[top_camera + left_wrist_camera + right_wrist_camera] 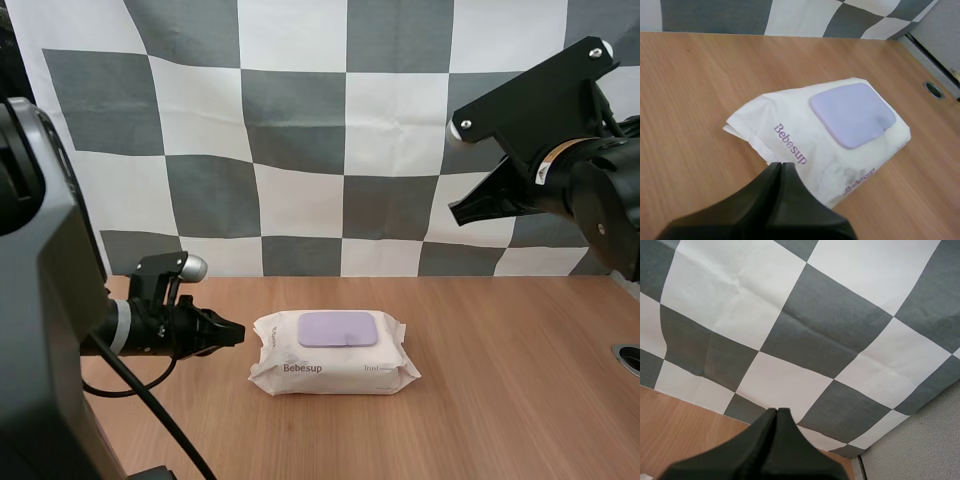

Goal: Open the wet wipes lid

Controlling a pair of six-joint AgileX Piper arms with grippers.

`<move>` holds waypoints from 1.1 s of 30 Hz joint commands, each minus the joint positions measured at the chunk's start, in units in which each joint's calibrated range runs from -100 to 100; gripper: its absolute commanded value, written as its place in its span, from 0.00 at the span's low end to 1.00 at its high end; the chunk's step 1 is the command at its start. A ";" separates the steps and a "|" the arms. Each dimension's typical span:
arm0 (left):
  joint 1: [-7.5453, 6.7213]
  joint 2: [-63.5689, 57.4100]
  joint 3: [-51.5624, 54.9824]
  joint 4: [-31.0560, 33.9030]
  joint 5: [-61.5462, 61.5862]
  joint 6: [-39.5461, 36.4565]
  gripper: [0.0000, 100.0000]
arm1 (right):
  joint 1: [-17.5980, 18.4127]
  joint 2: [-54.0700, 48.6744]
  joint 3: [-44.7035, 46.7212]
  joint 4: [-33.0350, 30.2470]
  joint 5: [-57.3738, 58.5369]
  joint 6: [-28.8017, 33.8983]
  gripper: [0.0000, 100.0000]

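Observation:
A white pack of wet wipes (333, 353) lies flat on the wooden table, its lilac lid (339, 328) closed on top. My left gripper (237, 331) is shut with nothing in it, low over the table, its tip just left of the pack's left end. In the left wrist view the shut gripper (781, 164) points at the pack (790, 135) near its printed edge, and the lid (852, 114) lies flat beyond. My right gripper (455, 213) is shut and held high above the table, to the right of the pack; in its own view the gripper (777, 410) forms one dark wedge.
The wooden table (500, 400) has bare room in front of and to the right of the pack. A round metal-rimmed hole (628, 357) sits at the table's right edge, also seen as a hole (934, 89) past the pack.

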 commanded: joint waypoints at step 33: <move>-1.09 0.22 8.24 -4.04 0.04 13.17 0.80 | -0.03 -0.02 0.01 2.49 -0.04 -0.25 0.00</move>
